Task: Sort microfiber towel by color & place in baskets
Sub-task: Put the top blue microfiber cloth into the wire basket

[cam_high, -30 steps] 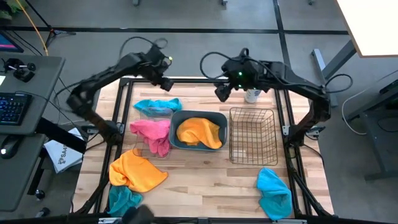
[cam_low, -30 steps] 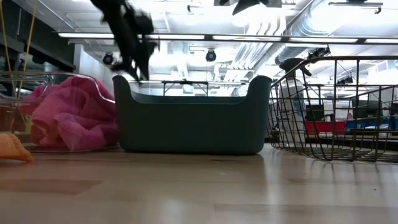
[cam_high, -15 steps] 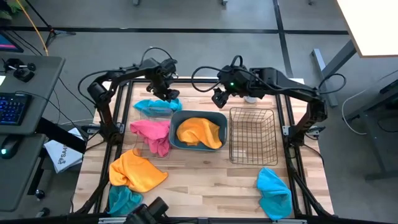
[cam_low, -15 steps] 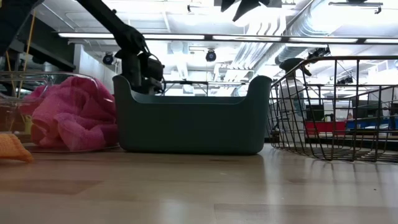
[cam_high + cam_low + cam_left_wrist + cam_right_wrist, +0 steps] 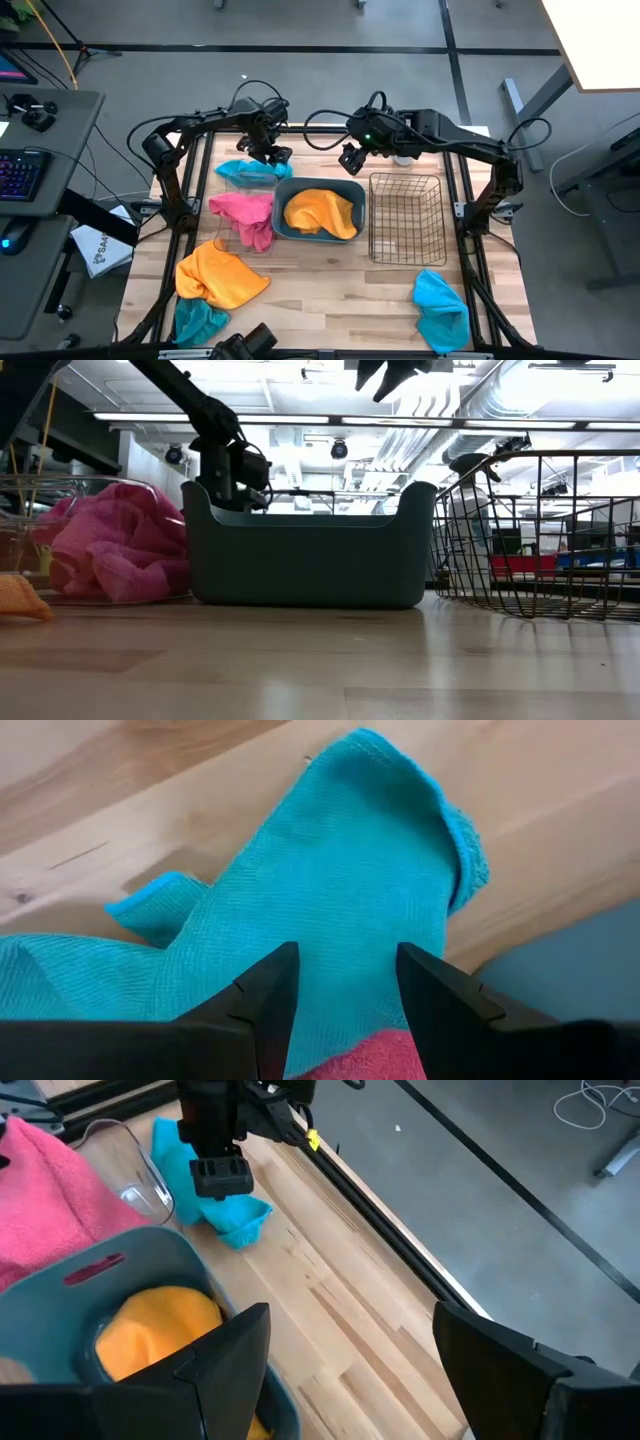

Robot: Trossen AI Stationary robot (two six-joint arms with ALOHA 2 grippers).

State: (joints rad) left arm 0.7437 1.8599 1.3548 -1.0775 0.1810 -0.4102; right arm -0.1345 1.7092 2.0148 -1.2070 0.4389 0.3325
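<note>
High view: teal tub near the table's middle, holding an orange towel; clear box just beside the tub on the left arm's side, with a pink towel spilling over it; wire basket just beside the tub on the other side, with no towel in it; a turquoise towel behind the box, near the tub's rear corner; a second orange towel and a second turquoise towel well in front of the box; a third turquoise towel in front of the basket; a spray bottle behind the basket. Left gripper over the rear turquoise towel; right gripper above the tub's rear edge. Low view: tub central, pink towel in the box to one side, basket to the other; left gripper low behind the tub's rim, right gripper high above the tub. Left wrist view: left gripper with fingers spread, holding nothing, just above the turquoise towel, which lies rumpled on the table; a pink edge and the tub corner close by. Right wrist view: right gripper spread wide and empty above the tub with its orange towel; beyond the tub, the left gripper over the turquoise towel.
</note>
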